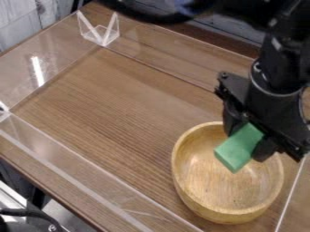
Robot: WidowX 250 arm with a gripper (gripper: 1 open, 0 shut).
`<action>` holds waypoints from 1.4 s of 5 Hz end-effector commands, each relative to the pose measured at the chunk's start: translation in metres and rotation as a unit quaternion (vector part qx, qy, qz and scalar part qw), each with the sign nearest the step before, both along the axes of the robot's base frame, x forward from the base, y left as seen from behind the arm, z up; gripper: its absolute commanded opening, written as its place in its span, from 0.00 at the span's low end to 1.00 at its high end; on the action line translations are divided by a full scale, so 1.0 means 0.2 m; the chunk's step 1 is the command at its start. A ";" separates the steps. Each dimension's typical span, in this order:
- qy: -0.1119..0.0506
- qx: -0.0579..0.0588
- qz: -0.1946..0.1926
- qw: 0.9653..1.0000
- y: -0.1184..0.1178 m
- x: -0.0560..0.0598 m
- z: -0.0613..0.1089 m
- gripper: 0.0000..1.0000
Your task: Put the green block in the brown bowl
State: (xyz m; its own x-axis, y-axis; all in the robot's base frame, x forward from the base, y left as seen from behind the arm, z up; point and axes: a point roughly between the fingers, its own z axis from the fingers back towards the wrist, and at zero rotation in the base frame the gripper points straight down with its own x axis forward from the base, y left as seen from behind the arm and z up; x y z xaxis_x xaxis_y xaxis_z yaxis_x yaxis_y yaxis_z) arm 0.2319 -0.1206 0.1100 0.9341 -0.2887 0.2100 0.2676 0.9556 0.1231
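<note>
A wooden table (109, 100) with long plank seams fills most of the view, with dark floor at the upper left corner and dark cables (27, 213) at the lower left.

The gripper (241, 136) is at the right of the view, pointing down toward the bowl, its jaws closed on the green block (238, 147). The block hangs tilted from the fingertips, above the far part of the brown bowl (194, 195), seen against its inside; whether it touches the bowl cannot be told. Behind the gripper, the black arm (271, 59) comes in from the top and right edges, its bulky body covering the upper right of the table and part of the bowl's far right rim. The upper part of the arm is blurred.

The bowl sits on the table at the lower right, upright, its mouth open to the camera. Well apart from it, near the far left corner of the table, stands a clear rack (101, 29) of see-through plastic.

Counted: one arm, one gripper, one green block, one brown bowl, one clear rack; the cables overlap too much to count.
</note>
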 end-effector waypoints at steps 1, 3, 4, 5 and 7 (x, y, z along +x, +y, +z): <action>-0.027 -0.021 0.019 0.999 -0.04 -0.01 0.05 0.00; -0.026 -0.039 0.053 0.998 -0.07 -0.03 0.03 0.00; -0.023 -0.046 0.073 0.996 -0.06 -0.03 0.04 0.00; -0.020 -0.054 0.093 0.994 -0.05 -0.02 0.05 0.00; -0.010 -0.067 0.122 0.990 -0.04 -0.02 0.05 0.00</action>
State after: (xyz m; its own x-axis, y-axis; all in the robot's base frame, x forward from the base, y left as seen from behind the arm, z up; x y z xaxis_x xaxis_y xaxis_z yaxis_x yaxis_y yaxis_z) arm 0.2196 -0.1255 0.1036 0.9798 -0.0371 0.1963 0.0323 0.9991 0.0277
